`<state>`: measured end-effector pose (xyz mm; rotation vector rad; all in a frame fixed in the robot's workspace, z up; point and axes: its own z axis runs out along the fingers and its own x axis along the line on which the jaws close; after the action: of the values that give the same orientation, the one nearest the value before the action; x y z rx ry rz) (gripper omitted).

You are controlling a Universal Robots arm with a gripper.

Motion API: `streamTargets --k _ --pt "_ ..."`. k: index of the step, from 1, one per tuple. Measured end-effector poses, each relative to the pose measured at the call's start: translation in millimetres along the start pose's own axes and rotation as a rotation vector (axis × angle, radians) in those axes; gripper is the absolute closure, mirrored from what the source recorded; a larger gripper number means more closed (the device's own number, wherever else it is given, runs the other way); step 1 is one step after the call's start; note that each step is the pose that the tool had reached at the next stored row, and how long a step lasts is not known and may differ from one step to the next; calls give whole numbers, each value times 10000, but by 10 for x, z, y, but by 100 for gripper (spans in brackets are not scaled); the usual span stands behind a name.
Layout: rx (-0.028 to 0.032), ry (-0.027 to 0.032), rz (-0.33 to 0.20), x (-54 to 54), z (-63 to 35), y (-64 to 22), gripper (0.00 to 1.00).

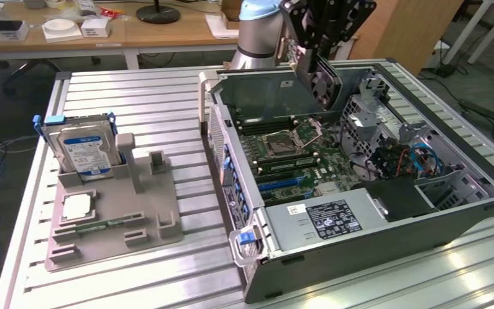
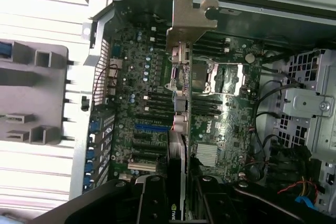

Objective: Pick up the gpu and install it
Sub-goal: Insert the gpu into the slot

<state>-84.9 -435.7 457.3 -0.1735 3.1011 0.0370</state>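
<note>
- The exterior view gives the height: the gripper (image 1: 320,42) hangs over the open computer case (image 1: 453,212), toward the back of that view. The gpu (image 1: 324,84) is upright in it, clear above the motherboard (image 1: 303,154) and not seated in a slot.
- The wrist view looks along the card. Here the gpu (image 2: 177,145) appears edge-on, a thin dark strip ending in a bent silvery metal bracket (image 2: 191,22), and it hangs over the board beside the CPU socket (image 2: 223,80).
- In that same view the black fingers (image 2: 149,200) stand on either side of the card, closed partway and pinching it between them. The gripper (image 2: 178,195) has hold of the gpu.
- The exterior view also takes in the slatted aluminium table (image 1: 144,96). On it, to the exterior view's left of the case, sits a grey moulded tray (image 1: 157,238).
- A thick silver hard drive (image 1: 84,148) with a blue label stands upright in a tray slot. A square silvery chip (image 1: 77,207) and a narrow green memory stick (image 1: 110,225) lie flat nearer the camera.
- Textures come from the wrist view — the green motherboard (image 2: 142,77) is dense with small round capacitors and long dark slots. It also carries a finned silver heat sink (image 2: 206,156), and a perforated grey metal cage (image 2: 310,98) stands at its side.
</note>
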Motion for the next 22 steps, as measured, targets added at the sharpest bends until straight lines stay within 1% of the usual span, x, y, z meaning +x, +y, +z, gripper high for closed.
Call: streamTargets --k 5,17,22 --pt "-19 11 -526 0 0 0 74" --pt "-73 44 -1996 0 0 0 74" --pt "-92 55 -2504 0 0 0 74"
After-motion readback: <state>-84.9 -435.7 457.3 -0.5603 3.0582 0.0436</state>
